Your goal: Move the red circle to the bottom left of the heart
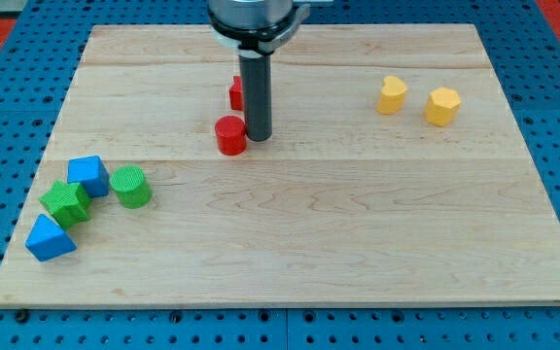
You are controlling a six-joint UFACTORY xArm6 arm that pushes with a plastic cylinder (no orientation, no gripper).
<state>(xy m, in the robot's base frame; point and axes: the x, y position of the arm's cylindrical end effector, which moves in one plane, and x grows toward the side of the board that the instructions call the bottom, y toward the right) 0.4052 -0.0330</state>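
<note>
The red circle point(229, 135) lies on the wooden board left of centre, toward the view's top. My tip point(259, 135) stands right against its right side, touching or nearly touching it. A second red block point(235, 93) is just above, mostly hidden behind the rod, so its shape cannot be made out. A yellow heart-like block point(392, 94) sits at the upper right, far to the right of the red circle.
A yellow hexagon block point(442, 106) lies right of the heart. At the left edge cluster a blue cube-like block point(88, 175), a green cylinder point(130, 187), a green star-like block point(65, 203) and a blue triangle point(49, 239). The board's edge point(280, 303) borders blue pegboard.
</note>
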